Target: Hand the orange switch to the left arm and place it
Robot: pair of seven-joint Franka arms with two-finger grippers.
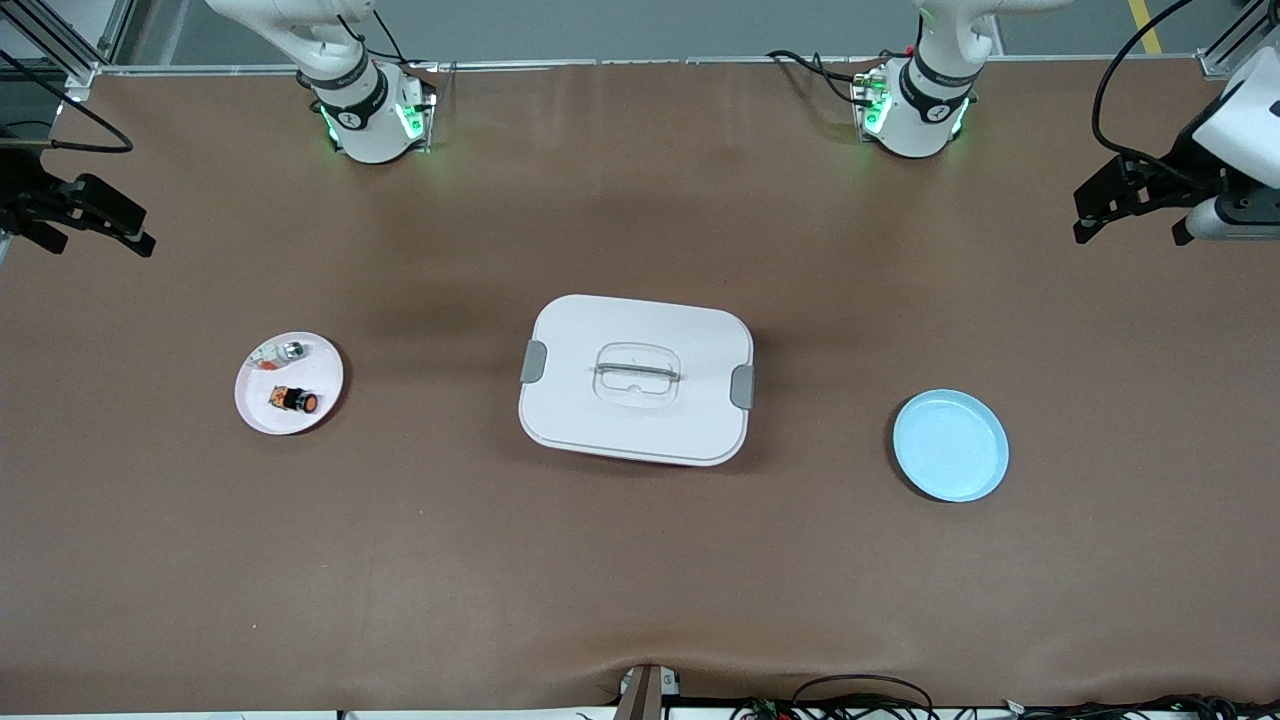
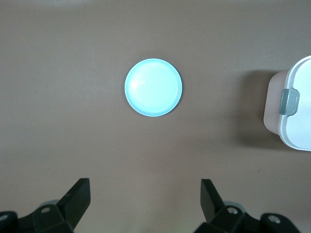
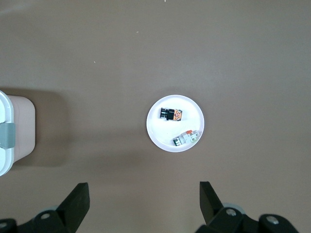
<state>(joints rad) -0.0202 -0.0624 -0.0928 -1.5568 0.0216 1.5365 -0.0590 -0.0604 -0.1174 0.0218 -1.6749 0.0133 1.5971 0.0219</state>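
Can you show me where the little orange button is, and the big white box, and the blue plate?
Orange switch (image 1: 295,400): front view, on its black body, lying on the pink plate.
Box (image 1: 700,345): front view, on the flat white lid beside the handle.
Blue plate (image 1: 950,445): front view, on its bare middle.

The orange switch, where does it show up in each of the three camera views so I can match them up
Front view: the orange switch lies on the pink plate, toward the right arm's end of the table.
Left wrist view: not in it; only the blue plate and a corner of the box.
Right wrist view: on the same plate, beside the small silver item.
Shared landmark: the box.
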